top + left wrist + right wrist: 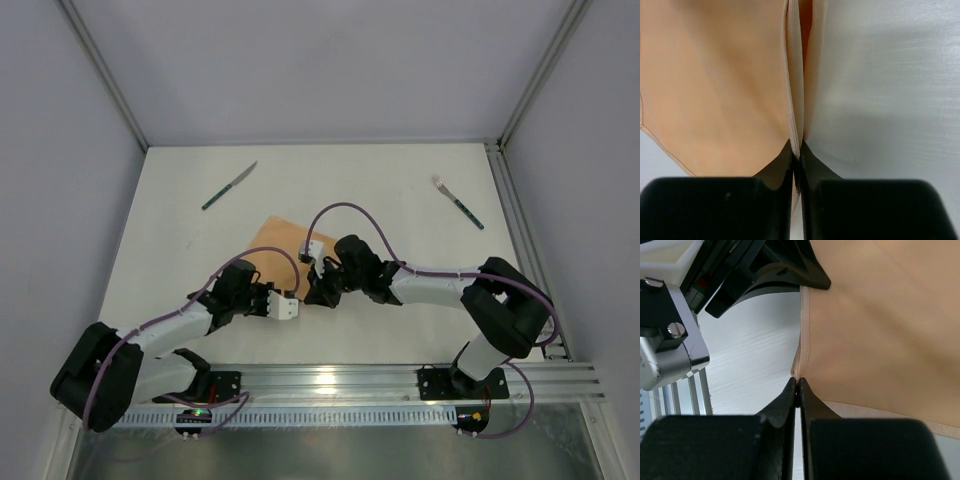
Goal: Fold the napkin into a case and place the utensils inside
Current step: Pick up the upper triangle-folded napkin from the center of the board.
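Two arms reach inward from their bases and meet at the near edge of the napkin (280,240), which lies flat near the middle of the counter (380,190). The left arm stretches low, up and to the right, its wrist pointing toward the cloth's near edge. The right arm bends at the elbow and extends to the left, wrist lowered to the same edge.

Left end effector (796,150): fingers pressed together, clamped on the napkin's hem, which runs straight into the gap between the tips. Right end effector (797,387): fingers likewise together, pinching the hem at its tips. The two stand just beside each other.

Knife (230,186) lies at the far left and fork (458,201) at the far right, both well apart from the cloth.
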Controlling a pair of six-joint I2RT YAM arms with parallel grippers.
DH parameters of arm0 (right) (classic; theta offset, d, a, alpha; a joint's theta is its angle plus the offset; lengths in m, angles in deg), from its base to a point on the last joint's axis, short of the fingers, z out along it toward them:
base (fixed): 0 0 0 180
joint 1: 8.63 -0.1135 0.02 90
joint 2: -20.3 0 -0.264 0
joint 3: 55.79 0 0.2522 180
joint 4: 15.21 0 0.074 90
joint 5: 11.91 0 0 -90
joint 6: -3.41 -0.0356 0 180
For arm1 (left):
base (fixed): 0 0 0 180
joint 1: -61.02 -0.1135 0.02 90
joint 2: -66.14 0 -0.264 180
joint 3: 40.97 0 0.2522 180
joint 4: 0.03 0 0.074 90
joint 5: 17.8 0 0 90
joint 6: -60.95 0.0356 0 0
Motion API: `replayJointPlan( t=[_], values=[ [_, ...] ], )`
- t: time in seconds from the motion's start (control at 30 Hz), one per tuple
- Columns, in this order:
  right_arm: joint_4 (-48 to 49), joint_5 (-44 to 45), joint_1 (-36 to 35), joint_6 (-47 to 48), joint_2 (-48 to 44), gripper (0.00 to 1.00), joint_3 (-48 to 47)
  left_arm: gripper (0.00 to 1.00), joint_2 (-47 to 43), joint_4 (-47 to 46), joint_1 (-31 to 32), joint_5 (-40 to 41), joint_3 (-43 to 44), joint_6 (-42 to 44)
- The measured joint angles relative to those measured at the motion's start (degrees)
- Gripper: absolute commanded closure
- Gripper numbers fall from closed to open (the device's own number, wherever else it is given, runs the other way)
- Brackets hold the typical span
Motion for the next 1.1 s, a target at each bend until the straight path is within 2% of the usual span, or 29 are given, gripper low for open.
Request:
replayJointPlan(
  t=[0.1, 0.23, 0.37, 0.5, 0.53, 0.6, 0.7, 0.8, 0.93, 1.1],
  values=[
    [0.15, -0.07, 0.00, 0.46, -0.09, 0.91, 0.13, 1.00, -0.79, 1.64, 0.09, 0.31, 0.22, -0.74],
    [2.10, -0.24, 0.00, 2.05, -2.27, 0.78, 2.75, 1.00, -1.90, 7.80, 0.13, 0.28, 3.23, -3.91],
    [3.23, -0.09, 0.07, 4.24, -5.16, 0.51, 4.39, 1.00, -1.92, 12.31, 0.11, 0.50, 7.21, -6.71],
    [5.33, 1.07, 0.20, 5.95, -7.02, 0.39, 5.44, 1.00, -1.92, 14.45, 0.11, 0.90, 8.13, -8.11],
    [6.47, 1.68, 0.20, 6.29, -8.00, 0.33, 6.60, 1.00, -1.92, 14.86, 0.11, 0.94, 8.13, -8.28],
    [10.71, 3.13, 0.09, 7.04, -10.40, 0.01, 10.25, 1.00, -1.92, 15.72, 0.11, 0.94, 8.13, -8.92],
    [21.94, 5.95, -1.31, 10.91, -14.53, 0.01, 19.71, 1.00, -1.75, 17.14, 0.13, 0.92, 8.61, -9.68],
    [29.97, 12.11, -8.26, 17.92, -13.33, 0.01, 26.47, 1.00, -1.40, 17.79, 0.11, 0.94, 9.40, -10.47],
    [36.50, 18.97, -13.75, 24.68, -7.39, 0.01, 26.91, 1.00, -1.27, 18.08, 0.13, 0.92, 9.75, -11.10],
    [43.50, 27.21, -14.29, 28.92, -0.15, 0.01, 25.18, 1.00, -1.27, 18.40, 0.13, 0.85, 9.79, -11.45]
  ],
)
